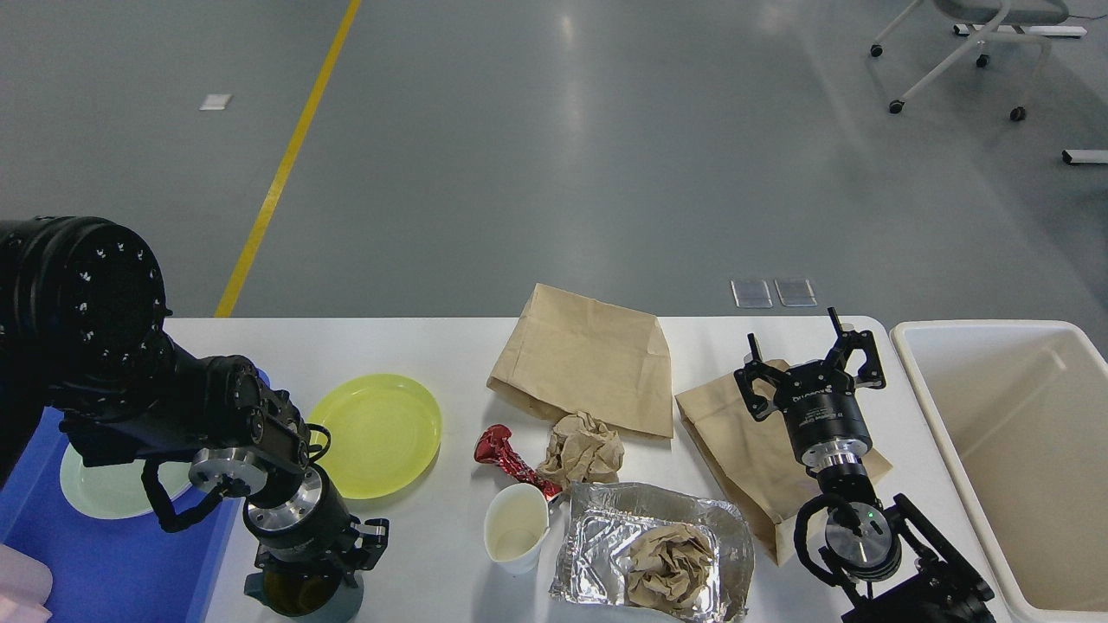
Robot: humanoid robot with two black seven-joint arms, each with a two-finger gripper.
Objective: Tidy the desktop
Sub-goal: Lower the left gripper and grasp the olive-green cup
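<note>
a lab or industrial test hall — wide grey polished floor (606, 156) with a yellow painted line (286, 164), a lone wheeled chair (969, 52), and the white desktop (450, 346) staged with litter.

Desktop (450, 346) far strip bare left of paper bag (584, 359): clear passage. Centre crowded: red wrapper (506, 457), crumpled paper (584, 450), white cup (517, 528), foil tray (653, 549) packed close. Bare gap between yellow plate (376, 433) and wrapper. Second bag (753, 459) blocks right side.
</note>
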